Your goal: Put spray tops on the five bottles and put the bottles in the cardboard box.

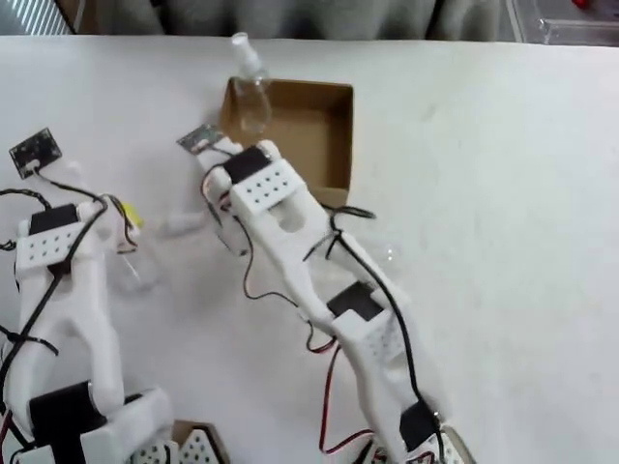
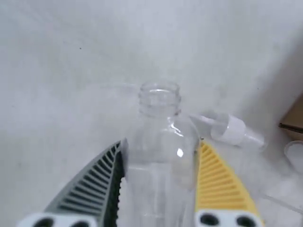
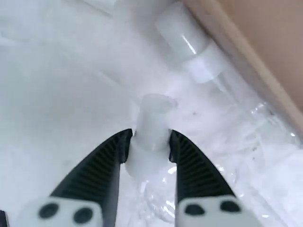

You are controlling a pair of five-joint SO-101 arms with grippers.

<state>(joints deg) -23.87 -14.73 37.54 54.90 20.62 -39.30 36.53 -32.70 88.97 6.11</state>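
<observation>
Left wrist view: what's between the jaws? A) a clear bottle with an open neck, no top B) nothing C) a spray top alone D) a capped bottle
A: the left gripper has its jaws against a clear bottle whose neck is bare; a loose spray top lies beside it on the table.

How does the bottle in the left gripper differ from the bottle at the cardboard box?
The gripped bottle has a bare, open neck; the box bottle wears a spray top. The gripped bottle sits clamped in the left gripper; the box bottle stands free at a corner of the cardboard box. Both are clear.
</observation>
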